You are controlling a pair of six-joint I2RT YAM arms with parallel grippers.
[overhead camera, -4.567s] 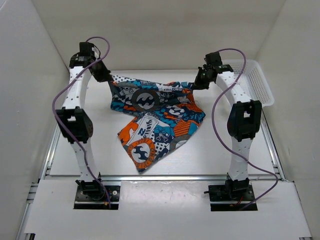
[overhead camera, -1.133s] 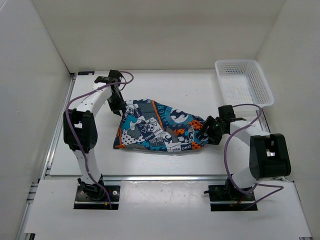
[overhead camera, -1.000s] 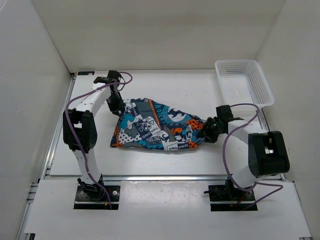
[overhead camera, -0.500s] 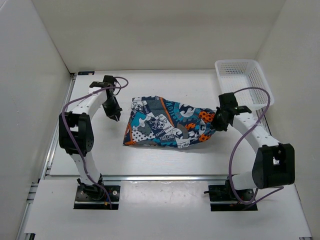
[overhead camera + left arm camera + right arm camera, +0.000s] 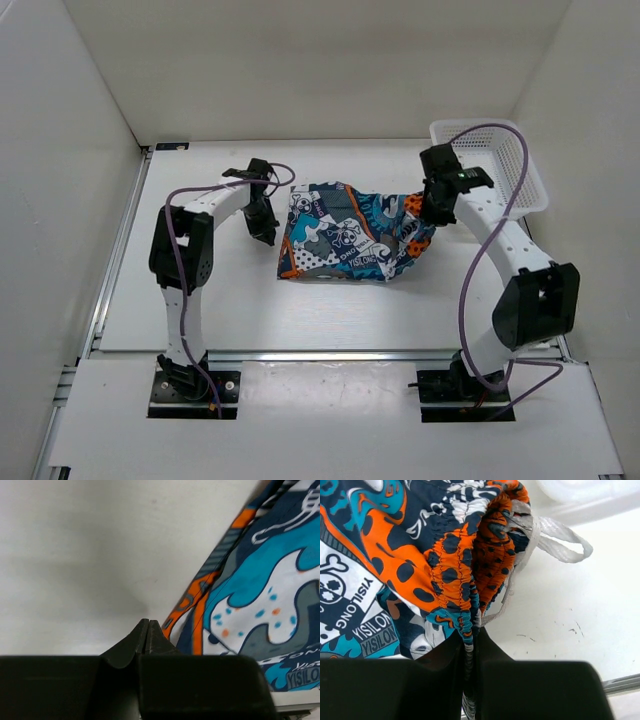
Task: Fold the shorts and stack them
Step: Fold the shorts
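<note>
The shorts, in a teal, orange, navy and white comic print, lie folded in a bunched wedge in the middle of the table. My right gripper is shut on their gathered orange waistband at the right end, which is lifted slightly. In the right wrist view the elastic edge runs down between the closed jaws of the right gripper, and a white drawstring loops out beside it. My left gripper is shut with nothing in it, just left of the shorts' left edge. The left wrist view shows the left gripper's tips pressed together beside the orange hem.
A white mesh basket stands at the back right, close behind my right arm; its rim shows in the right wrist view. White walls enclose the table on three sides.
My right gripper has pulled the shorts to the right and toward the back, lifting the waistband end. My left gripper has let go, shut, and moved right after them.
</note>
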